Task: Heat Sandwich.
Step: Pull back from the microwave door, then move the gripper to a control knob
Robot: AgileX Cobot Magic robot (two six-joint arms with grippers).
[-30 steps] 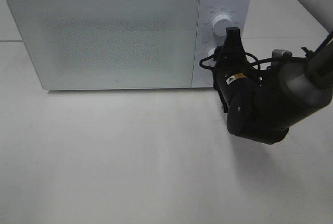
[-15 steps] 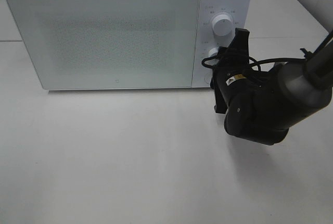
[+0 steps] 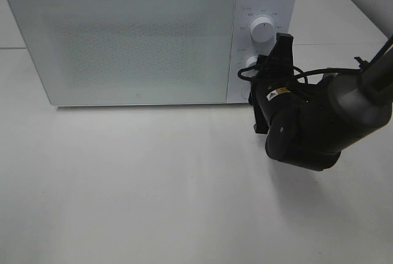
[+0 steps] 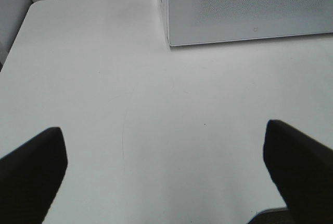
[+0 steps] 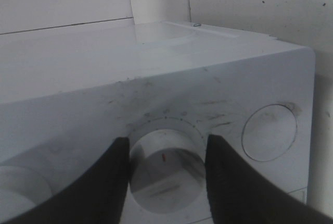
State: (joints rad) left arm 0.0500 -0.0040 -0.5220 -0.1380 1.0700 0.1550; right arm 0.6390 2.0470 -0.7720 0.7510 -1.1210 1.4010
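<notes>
Clamped with the right gripper (image 5: 166,143) onto the lower knob (image 5: 165,171) of the white microwave (image 3: 141,37), one black finger against each side of the dial, at 3 o'clock of the closed door (image 3: 123,43) and at 6 o'clock of the upper knob (image 3: 262,29). Holding the left gripper (image 4: 164,130) with jaws spread wide over bare table, gripping nothing, facing the oven's near corner. Cannot find the sandwich in any view; probably shut inside behind the frosted door, but impossible to confirm through it. Judging from that, down to setting the dial. Could slip on the smooth round dial if squeezed too lightly or off centre, leaving the time unset. Could overshoot by twisting too far and overheat the food. Could shove the oven toward 12 o'clock by leaning in while turning, or bump the round button (image 5: 269,133) just beside the knob. Worth watching the cable (image 3: 307,73) looped at the wrist, close to the panel. Working on a plain white tabletop (image 3: 153,184), matte with a soft sheen and faint hairline scratches, crossed by a thin seam level with the oven. Beyond the oven, more pale panels with thin joints, flecked with dark specks; wall or table, hard to say.
</notes>
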